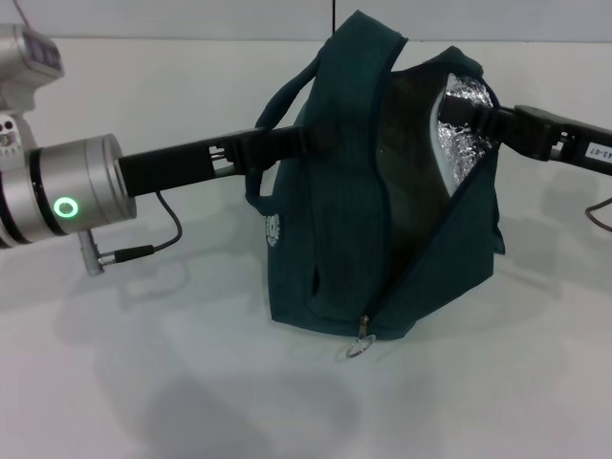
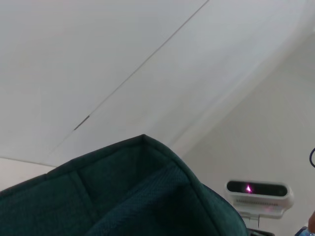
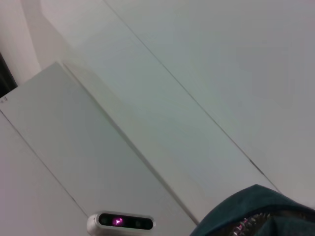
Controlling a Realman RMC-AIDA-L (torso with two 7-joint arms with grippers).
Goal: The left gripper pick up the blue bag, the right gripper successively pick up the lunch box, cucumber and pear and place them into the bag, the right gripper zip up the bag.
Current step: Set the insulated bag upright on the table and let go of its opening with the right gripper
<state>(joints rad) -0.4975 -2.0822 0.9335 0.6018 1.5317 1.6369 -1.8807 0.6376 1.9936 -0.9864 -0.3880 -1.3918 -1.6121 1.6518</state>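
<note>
White tabletop [image 1: 191, 382] carries the blue bag [image 1: 335, 249], which stands upright with its mouth unzipped and foil lining [image 1: 464, 134] exposed. We see the left gripper [image 1: 287, 143] reaching in at the bag's left side beside a handle, apparently clamped on fabric. The right gripper [image 1: 469, 120] enters the opening from the opposite side; we cannot tell its finger state. Lunch box, cucumber and pear are not visible. We judge loading or zip-up pending; the next move is pulling the bag's mouth wider open.

Silver cylindrical left arm [image 1: 67, 196], green ring light [image 1: 65, 207], thin black cable [image 1: 158, 239], black right arm [image 1: 559, 139], white label [image 1: 598, 151] perhaps numbered
</note>
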